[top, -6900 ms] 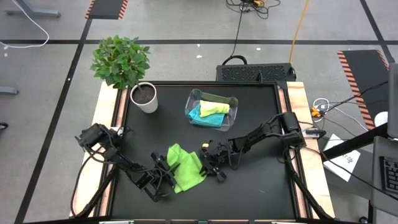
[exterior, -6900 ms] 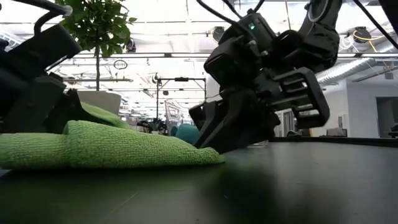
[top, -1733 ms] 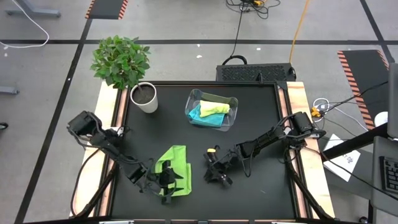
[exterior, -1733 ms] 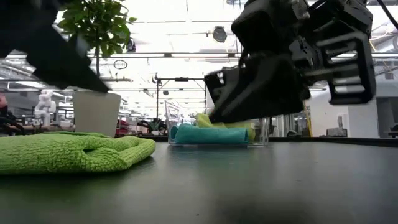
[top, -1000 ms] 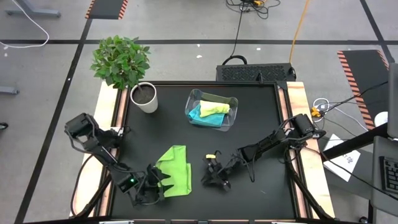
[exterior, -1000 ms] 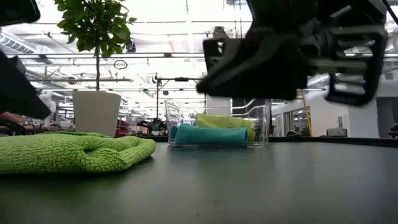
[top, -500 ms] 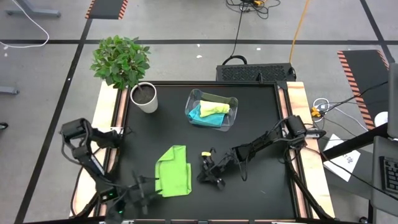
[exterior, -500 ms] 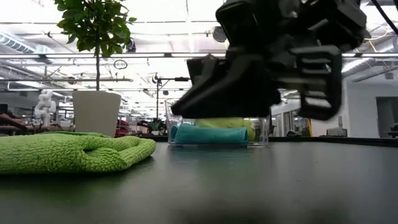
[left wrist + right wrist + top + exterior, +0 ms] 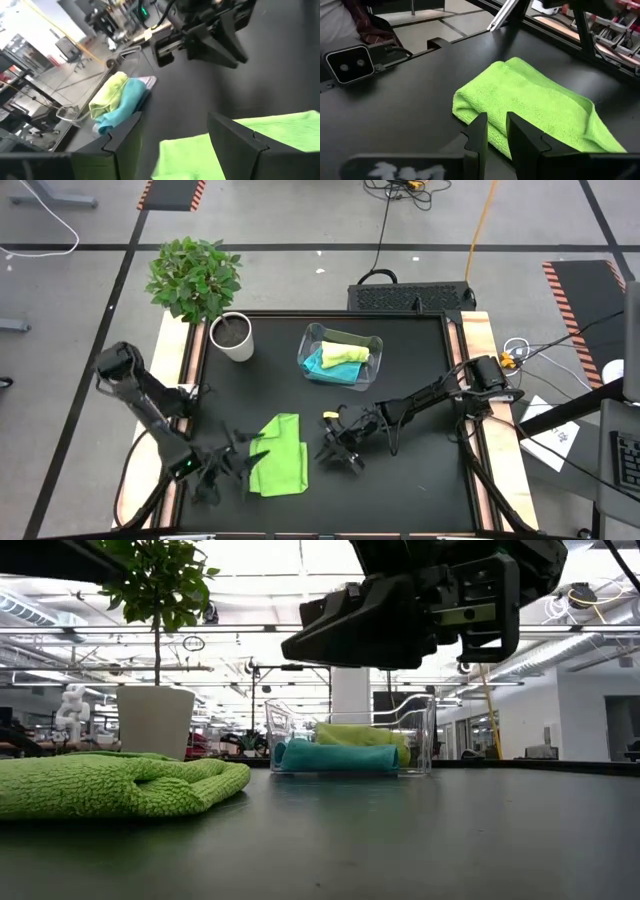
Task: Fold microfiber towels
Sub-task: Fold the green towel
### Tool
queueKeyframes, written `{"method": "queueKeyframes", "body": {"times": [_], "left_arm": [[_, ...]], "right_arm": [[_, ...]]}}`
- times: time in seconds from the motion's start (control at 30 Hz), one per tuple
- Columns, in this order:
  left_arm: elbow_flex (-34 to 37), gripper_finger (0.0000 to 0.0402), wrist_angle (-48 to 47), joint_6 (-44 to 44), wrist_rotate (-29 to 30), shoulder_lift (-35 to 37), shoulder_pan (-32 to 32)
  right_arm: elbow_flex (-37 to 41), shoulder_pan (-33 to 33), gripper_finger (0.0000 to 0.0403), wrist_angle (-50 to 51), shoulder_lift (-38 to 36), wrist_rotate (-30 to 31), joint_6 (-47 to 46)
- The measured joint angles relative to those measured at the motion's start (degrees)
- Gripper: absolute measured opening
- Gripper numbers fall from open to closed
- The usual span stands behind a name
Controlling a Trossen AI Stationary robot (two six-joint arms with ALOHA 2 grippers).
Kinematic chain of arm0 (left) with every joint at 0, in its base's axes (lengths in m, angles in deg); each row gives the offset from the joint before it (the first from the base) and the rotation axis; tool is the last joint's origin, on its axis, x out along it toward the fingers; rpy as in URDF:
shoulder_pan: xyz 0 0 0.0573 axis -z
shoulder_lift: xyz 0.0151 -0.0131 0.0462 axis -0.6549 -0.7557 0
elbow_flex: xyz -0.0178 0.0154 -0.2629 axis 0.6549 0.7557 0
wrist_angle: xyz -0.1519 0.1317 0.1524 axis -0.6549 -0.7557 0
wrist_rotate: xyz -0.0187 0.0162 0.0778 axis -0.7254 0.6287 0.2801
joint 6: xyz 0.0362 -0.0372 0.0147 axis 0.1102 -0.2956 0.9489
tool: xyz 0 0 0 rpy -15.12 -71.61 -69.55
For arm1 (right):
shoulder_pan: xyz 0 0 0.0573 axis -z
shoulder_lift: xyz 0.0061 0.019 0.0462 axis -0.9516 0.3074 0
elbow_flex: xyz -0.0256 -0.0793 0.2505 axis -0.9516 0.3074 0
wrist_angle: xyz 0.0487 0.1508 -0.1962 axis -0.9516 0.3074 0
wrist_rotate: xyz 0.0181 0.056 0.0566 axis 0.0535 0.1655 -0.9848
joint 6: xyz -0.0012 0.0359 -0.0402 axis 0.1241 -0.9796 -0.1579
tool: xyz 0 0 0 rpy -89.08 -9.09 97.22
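The black surface lies bare along its right half and near edge. At the far side stand a white pot with a leafy green plant and a clear plastic bin, with open room between them. The folded bright green towel lies low at front left, flanked closely by the left tool and right tool.
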Motion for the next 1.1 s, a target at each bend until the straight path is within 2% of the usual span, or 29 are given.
{"method": "queueKeyframes", "body": {"times": [0.07,0.13,0.2,0.3,0.4,0.57,0.7,0.87,1.0,1.1], "left_arm": [[0.1,0.0225,2.3,5.9,-3.3,2.0,-2.8],[1.6,0.0225,9.5,14.6,-7.1,3.8,-5.0],[4.9,0.0225,22.3,26.6,-14.0,6.2,-7.0],[12.2,0.0225,43.0,42.2,-28.4,10.8,-10.6],[18.8,0.0225,53.6,46.0,-34.5,15.6,-15.3],[24.5,0.0225,56.5,47.4,-45.2,22.9,-23.8],[26.9,0.0225,56.9,48.7,-46.6,28.6,-27.7],[32.2,0.0225,57.9,50.0,-47.9,38.3,-26.5],[36.5,0.0225,60.6,49.3,-42.9,46.1,-22.0],[37.2,0.0225,58.6,51.6,-34.7,49.9,-16.4]], "right_arm": [[0.0,0.0,0.0064,0.5,-0.5,0.0,0.5],[0.0,0.2,0.0064,0.7,-1.0,-0.1,0.8],[0.1,0.5,0.0064,1.3,-1.6,-0.2,0.6],[0.1,0.7,0.0064,1.4,-1.7,-0.2,0.4],[0.1,0.7,0.0064,2.6,-1.7,-0.3,0.2],[0.1,0.7,0.0064,4.9,-1.7,-0.4,-0.6],[0.1,0.7,0.0064,6.3,-1.7,-0.4,-0.7],[0.5,0.7,0.0064,6.1,-1.7,-0.4,-1.7],[2.6,0.7,0.0064,4.4,-3.3,-0.5,-2.3],[6.6,0.7,0.0064,-1.3,-6.8,-0.5,-2.5]]}}
